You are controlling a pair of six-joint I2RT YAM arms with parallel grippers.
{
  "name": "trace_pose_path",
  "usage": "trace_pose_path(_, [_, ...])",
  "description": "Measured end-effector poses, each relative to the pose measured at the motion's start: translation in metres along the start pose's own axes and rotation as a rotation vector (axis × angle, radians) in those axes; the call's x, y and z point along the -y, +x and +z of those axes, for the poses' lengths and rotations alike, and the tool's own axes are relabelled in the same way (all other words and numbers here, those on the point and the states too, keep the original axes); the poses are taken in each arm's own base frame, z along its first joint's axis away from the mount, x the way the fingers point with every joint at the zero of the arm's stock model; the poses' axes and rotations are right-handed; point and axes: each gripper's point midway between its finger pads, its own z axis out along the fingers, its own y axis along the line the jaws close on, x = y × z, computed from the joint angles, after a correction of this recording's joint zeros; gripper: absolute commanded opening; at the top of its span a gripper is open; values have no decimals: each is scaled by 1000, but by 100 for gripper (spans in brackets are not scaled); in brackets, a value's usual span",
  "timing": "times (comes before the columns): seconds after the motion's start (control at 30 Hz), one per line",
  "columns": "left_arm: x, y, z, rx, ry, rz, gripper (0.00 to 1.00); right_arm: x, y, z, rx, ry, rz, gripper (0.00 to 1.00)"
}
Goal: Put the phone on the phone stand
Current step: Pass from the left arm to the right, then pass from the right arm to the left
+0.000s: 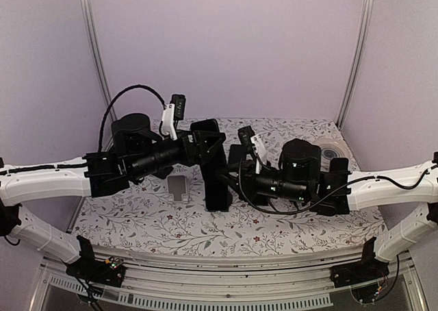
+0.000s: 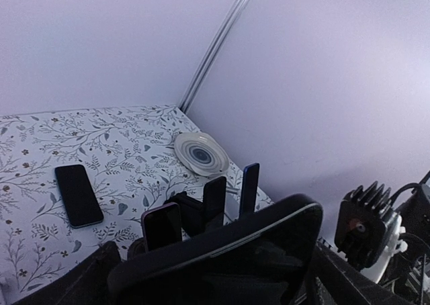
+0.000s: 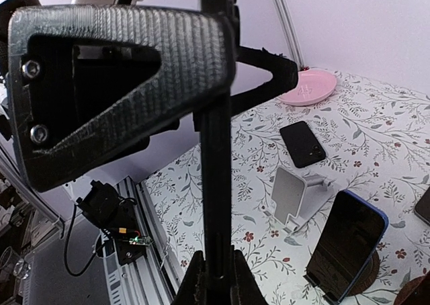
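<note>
A black phone [image 1: 216, 181] stands upright on its end at the table's middle, and only my right gripper holds it. My left gripper [image 1: 207, 141] is open around its upper part; its black triangular fingers [image 3: 121, 83] show in the right wrist view. My right gripper [image 1: 234, 177] is shut on its lower part, with the phone seen edge-on [image 3: 217, 184] between my fingers [image 3: 195, 285]. In the left wrist view the phone [image 2: 222, 258] fills the foreground. The empty white phone stand [image 1: 178, 186] sits just left of the phone, but right of it in the right wrist view [image 3: 295, 197].
A second black phone [image 3: 302, 144] lies flat on the floral cloth beyond the stand. A blue phone [image 3: 346, 248] leans on a round stand. Three more phones [image 2: 215, 199] stand upright in holders. A pink plate [image 3: 309, 86] sits at far left, a striped plate [image 1: 330, 150] at back right.
</note>
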Motion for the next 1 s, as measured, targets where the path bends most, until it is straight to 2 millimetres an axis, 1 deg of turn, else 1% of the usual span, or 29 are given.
trace_pose_path(0.17, [-3,-8,1,22,-103,25,87,1,-5,6,26,76,-41,2])
trace_pose_path(0.23, [-6,-8,2,25,-137,30,86,3,-5,9,26,107,-55,2])
trace_pose_path(0.33, [-11,-6,4,18,-176,37,90,7,-1,12,19,160,-83,2])
trace_pose_path(0.5, [-18,-1,8,0,-230,47,88,4,4,15,15,220,-129,2])
trace_pose_path(0.7, [-16,-1,8,1,-230,42,74,5,5,15,15,248,-158,2])
trace_pose_path(0.9, [-13,-3,8,9,-221,20,57,5,3,15,21,257,-163,2])
trace_pose_path(1.0, [-13,-3,8,8,-220,20,52,5,3,15,19,259,-164,2])
